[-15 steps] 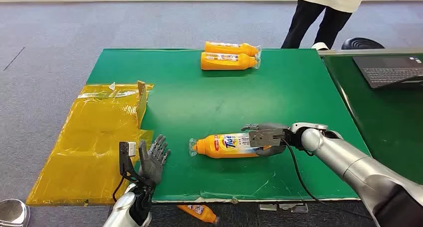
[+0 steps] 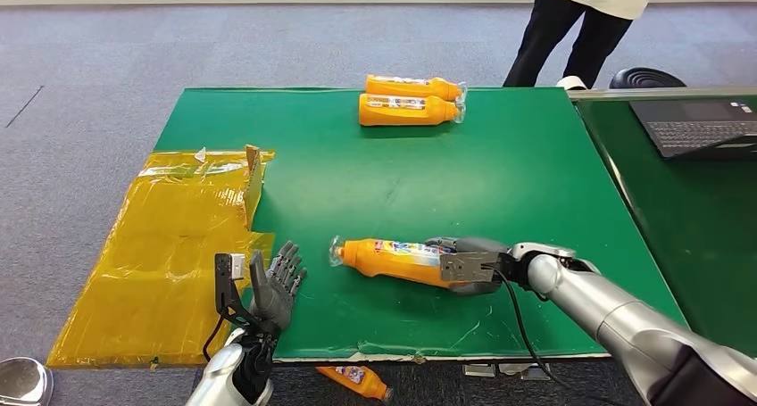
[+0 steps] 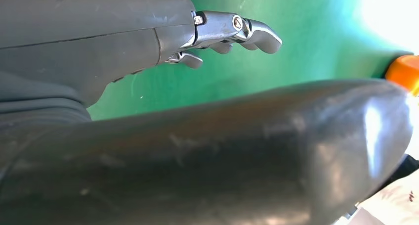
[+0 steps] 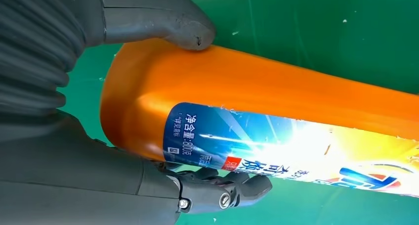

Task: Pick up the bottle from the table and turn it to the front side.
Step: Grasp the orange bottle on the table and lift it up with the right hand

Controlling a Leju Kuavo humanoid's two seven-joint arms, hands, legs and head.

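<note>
One bottle (image 2: 393,259) matters here, the orange one lying on its side near the front edge of the green desk (image 2: 500,174), cap pointing toward the robot's left. The right hand (image 2: 469,265) is wrapped around its base end: in the right wrist view the thumb (image 4: 158,24) presses on one side of the orange body and the darker fingers (image 4: 222,193) curl under the other, so it's a real grip, not just a touch. The label looks turned partly away from the head camera, so my guess is the roll is underway but not finished.

To do this bit well, I'd keep the squeeze steady and rotate from the wrist, since smooth plastic held this far from the middle will likely want to slip or droop at the cap end. Lift it just clear of the desk before twisting so it doesn't drag.

The left hand (image 2: 275,285) hovers at the desk's front edge beside the yellow sheet (image 2: 170,245), fingers spread, holding nothing. Two more bottles (image 2: 412,100) lie at the far edge, well apart from the action.
</note>
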